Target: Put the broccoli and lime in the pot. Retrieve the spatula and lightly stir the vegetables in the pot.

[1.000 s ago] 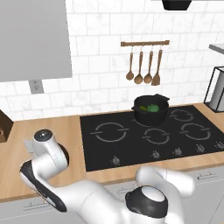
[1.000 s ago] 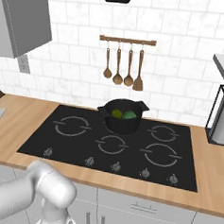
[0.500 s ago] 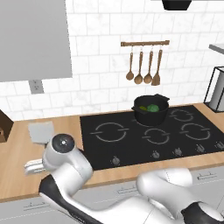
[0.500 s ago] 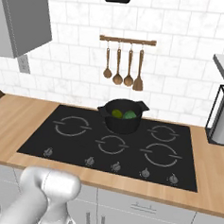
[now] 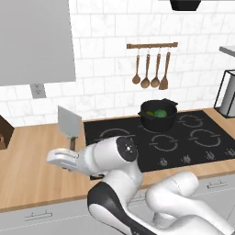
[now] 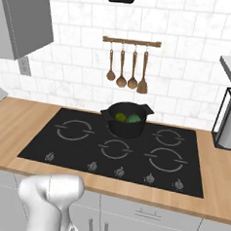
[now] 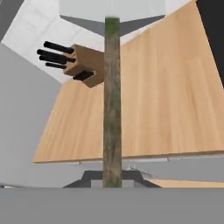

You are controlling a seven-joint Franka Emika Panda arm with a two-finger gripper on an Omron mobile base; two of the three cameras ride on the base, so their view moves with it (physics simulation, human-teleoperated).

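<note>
Wooden worktop [image 5: 27, 170] at lower left lies under the gripper [image 5: 69, 149], clamped on the upright spatula [image 5: 69, 123]; the pot [image 5: 157, 115] holds broccoli [image 5: 160, 113] and lime [image 6: 120, 117].

**A:** You can see the gripper [image 5: 72, 148] fingers in the left base view; they show at the left, so the grip on the spatula [image 5: 69, 123] handle is visible there.

**B:** Yep. In your hand view the spatula blade runs off the top edge. The knife block [image 5: 4, 132] is cut by the left border, and the broccoli [image 6: 133, 118] and lime [image 6: 120, 117] sit half sunk behind the pot [image 6: 127, 126] rim.
</note>
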